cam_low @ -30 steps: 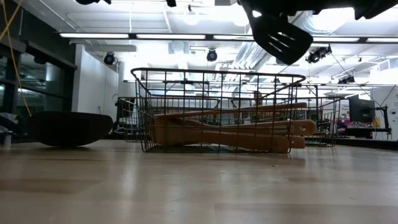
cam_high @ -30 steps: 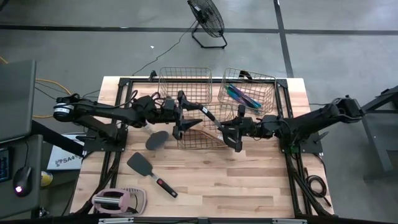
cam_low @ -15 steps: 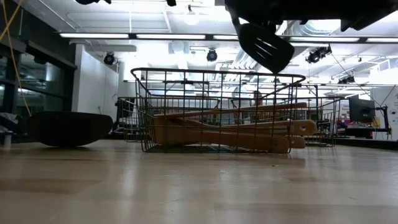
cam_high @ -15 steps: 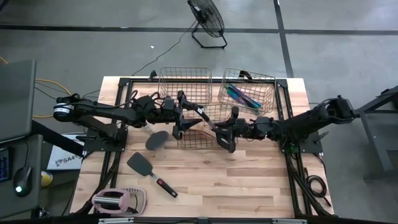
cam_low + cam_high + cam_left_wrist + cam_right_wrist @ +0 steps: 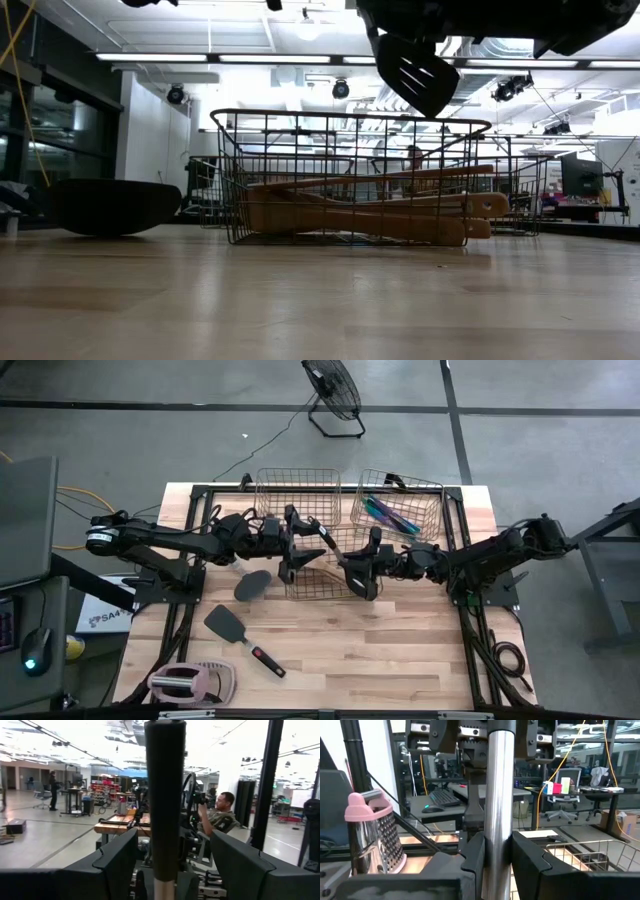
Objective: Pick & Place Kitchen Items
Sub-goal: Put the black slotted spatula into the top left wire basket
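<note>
A black slotted spatula [image 5: 413,68] with a silver shaft and a black handle hangs above the middle wire basket [image 5: 322,582], which holds pale wooden utensils [image 5: 360,215]. My right gripper [image 5: 354,565] is shut on its shaft. My left gripper [image 5: 306,548] is open, and its fingers stand on either side of the black handle [image 5: 165,795] without plainly touching it. A black spoon [image 5: 252,584] and a black spatula [image 5: 238,632] lie flat on the table. Iridescent pieces [image 5: 390,515] lie in the far right basket. My right gripper pinches the spatula's silver shaft [image 5: 500,815] between its two fingers. The fingers come level from the table's right and lie across the shaft. The spatula is lifted clear, steeply tilted, with its slotted head [image 5: 415,75] down over the basket and its handle end up.
An empty copper basket [image 5: 298,492] stands at the far middle. The pink-and-white grater [image 5: 190,682] lies at the near left corner and also shows in the right wrist view [image 5: 370,835]. Bare tabletop lies along the near right [image 5: 400,650].
My right gripper has gone toward the table's left, toward my left gripper, carrying the spatula. The spatula's head has moved left above the basket and its handle now stands between my left gripper's fingers.
</note>
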Controlling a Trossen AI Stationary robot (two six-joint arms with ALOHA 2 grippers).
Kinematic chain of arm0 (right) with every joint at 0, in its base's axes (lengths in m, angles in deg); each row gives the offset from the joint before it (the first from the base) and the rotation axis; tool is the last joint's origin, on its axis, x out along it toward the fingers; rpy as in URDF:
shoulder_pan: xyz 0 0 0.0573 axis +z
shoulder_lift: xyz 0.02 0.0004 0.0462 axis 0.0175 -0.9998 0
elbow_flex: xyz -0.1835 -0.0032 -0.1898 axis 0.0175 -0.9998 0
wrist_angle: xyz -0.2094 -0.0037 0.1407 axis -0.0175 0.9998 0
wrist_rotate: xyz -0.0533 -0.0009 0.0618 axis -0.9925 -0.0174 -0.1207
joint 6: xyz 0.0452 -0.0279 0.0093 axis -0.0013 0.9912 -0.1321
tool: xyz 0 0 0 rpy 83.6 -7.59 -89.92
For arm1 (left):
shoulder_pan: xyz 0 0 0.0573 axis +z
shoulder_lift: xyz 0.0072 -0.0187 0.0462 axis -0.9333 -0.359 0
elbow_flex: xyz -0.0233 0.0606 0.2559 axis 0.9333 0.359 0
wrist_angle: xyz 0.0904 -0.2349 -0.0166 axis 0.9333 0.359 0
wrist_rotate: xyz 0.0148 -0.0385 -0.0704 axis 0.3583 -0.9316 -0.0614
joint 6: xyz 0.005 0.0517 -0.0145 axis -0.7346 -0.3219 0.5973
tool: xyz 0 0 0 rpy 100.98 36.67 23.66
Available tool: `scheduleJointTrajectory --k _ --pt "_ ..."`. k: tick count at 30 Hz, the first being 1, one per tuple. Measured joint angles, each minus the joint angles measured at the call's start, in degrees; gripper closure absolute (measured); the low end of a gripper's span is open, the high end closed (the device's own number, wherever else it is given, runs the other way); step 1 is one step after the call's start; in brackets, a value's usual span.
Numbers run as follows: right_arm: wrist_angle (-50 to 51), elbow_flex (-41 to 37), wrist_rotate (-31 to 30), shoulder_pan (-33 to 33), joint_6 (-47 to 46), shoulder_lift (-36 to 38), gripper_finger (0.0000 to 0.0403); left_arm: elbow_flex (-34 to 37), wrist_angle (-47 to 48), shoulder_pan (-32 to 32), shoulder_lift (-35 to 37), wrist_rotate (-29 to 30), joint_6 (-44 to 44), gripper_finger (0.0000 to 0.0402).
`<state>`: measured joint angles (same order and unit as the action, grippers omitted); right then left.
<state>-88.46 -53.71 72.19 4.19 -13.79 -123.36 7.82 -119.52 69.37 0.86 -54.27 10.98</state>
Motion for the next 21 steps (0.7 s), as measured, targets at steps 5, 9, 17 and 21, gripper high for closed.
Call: scheduleJointTrajectory --k 5,9,17,21 --pt "0.0 0.0 0.2 0.0 0.0 0.0 0.0337 0.0 0.0 0.0 0.0 1.7 -0.2 0.0163" --pt "0.1 0.0 0.3 0.0 0.1 0.0 0.0337 0.0 -0.1 0.0 0.0 2.0 -0.3 0.0185" --pt "-0.6 0.0 0.3 0.0 0.0 -0.8 0.0337 0.0 -1.9 0.0 0.0 2.0 -1.3 0.0225" --pt "-2.5 0.1 0.6 -0.4 0.0 -2.5 0.0337 0.0 -1.9 0.0 0.0 1.8 -1.3 0.0227"
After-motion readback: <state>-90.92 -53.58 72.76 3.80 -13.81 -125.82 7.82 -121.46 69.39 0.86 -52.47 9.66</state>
